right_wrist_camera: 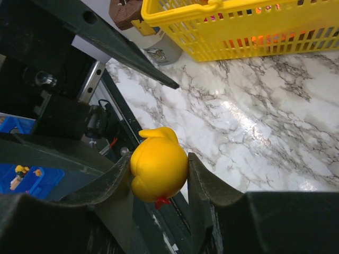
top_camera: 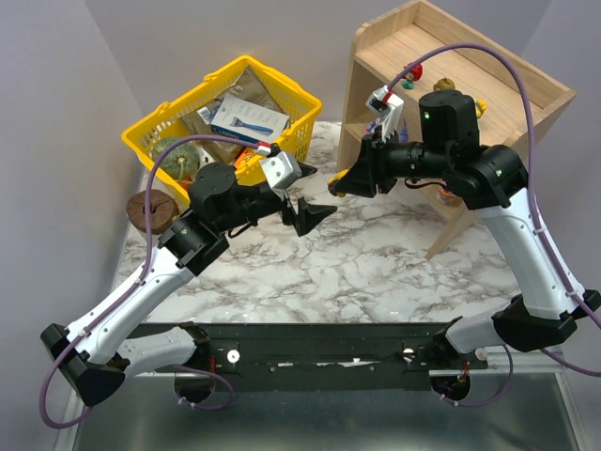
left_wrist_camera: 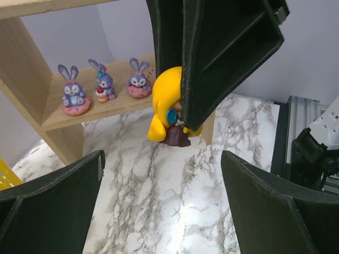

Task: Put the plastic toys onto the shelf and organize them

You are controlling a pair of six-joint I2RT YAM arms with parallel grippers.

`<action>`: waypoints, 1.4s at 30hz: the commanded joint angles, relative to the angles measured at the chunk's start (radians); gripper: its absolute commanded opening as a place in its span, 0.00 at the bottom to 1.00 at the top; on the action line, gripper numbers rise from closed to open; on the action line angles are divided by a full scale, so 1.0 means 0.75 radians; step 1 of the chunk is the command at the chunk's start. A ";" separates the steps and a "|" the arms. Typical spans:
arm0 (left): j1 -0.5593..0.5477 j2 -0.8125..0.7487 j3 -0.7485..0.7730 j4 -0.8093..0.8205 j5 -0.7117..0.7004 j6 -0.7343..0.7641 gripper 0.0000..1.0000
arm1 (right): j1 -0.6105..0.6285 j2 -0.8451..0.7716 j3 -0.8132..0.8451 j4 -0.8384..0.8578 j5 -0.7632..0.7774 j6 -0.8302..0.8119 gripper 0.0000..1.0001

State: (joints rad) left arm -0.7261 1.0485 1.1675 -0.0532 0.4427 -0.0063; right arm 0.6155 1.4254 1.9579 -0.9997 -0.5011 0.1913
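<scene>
— Right hand?
— I see it clamped on a yellow toy, above the tabletop near the shelf.
— Left hand?
— Wide open, empty; bunnies stand on the lower tier.

toy: yellow head, teal spot, dark purple body
bunnies: purple, pink bases
shelf: light natural wood
basket: bright yellow
table: white marble, grey veins
cables: purple
arms: black and white
</scene>
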 commanded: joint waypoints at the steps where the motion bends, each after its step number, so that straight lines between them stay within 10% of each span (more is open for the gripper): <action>1: -0.048 0.042 0.065 0.042 -0.044 0.135 0.99 | -0.001 -0.021 0.048 -0.068 -0.078 0.041 0.03; 18: -0.085 0.116 0.082 0.065 -0.120 0.121 0.56 | -0.001 -0.058 -0.056 0.026 -0.033 0.091 0.03; 27: -0.099 0.116 0.061 0.183 -0.310 0.015 0.14 | -0.003 -0.060 -0.062 0.077 0.069 0.146 0.05; 42: -0.122 0.134 0.055 0.331 -0.380 -0.200 0.00 | -0.003 -0.162 -0.173 0.373 0.247 0.248 0.61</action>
State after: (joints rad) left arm -0.8150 1.1522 1.2041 0.0967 0.2367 -0.0986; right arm 0.6086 1.3441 1.8385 -0.8082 -0.3771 0.3466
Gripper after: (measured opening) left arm 0.456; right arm 0.585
